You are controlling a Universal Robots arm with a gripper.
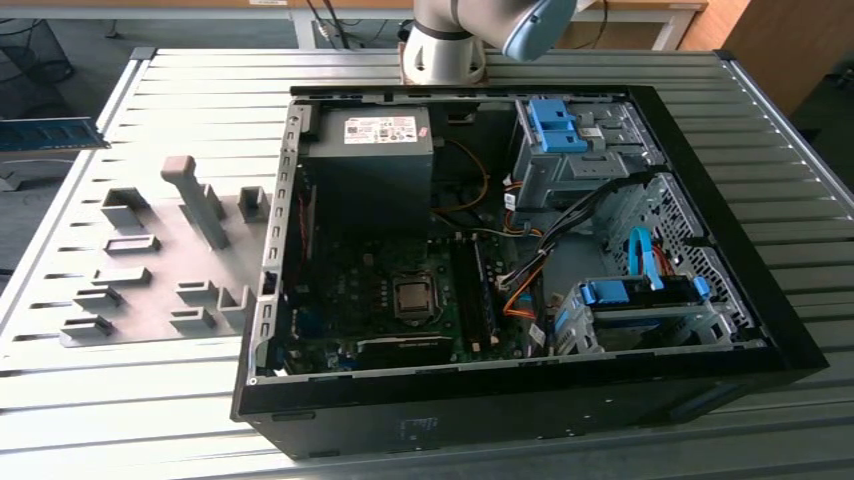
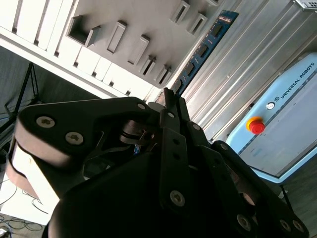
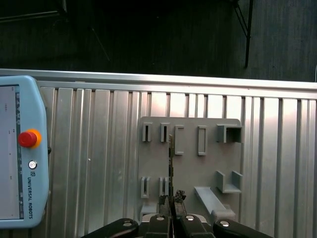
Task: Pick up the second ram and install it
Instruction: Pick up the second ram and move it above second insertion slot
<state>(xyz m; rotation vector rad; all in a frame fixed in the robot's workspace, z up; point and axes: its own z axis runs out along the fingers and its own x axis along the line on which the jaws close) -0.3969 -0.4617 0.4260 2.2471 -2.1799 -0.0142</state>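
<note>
At the exterior view's far left, at 9 o'clock from the case [image 1: 534, 405], the ram [image 1: 51, 133] hangs in the air past the table's [image 1: 200, 85] edge. Its long axis runs 9-to-3 across that view, with the free end aimed at 3 o'clock, toward the plate [image 1: 167, 255]. In both wrist views the claw [image 2: 167, 101] [image 3: 171, 199] is pinched tight on one end of the ram, which reaches straight out from the fingertips over the plate. In the first wrist view it is edge-on, a thin line; in the second its blue-green face and row of black chips show. The table is ribbed grey metal with dark floor [image 3: 148, 34] beyond its edge, and a pendant [image 3: 15, 148] lies on it apart from the plate. Between ram and case stand the plate's grey blocks, the tallest [image 1: 196, 200] near the case's side wall [image 1: 280, 220]. Inside the case, a power supply [image 1: 367, 170] sits at 11 o'clock over the motherboard [image 1: 354, 290], and the black slots [image 1: 471, 285] lie near the centre. Orange cables [image 1: 523, 290] are just beside the slots at 3 o'clock, and blue drive cages are at 1 o'clock [image 1: 554, 125] and 4 o'clock [image 1: 641, 295]. The arm's base [image 1: 447, 55] stands at 12 o'clock
</note>
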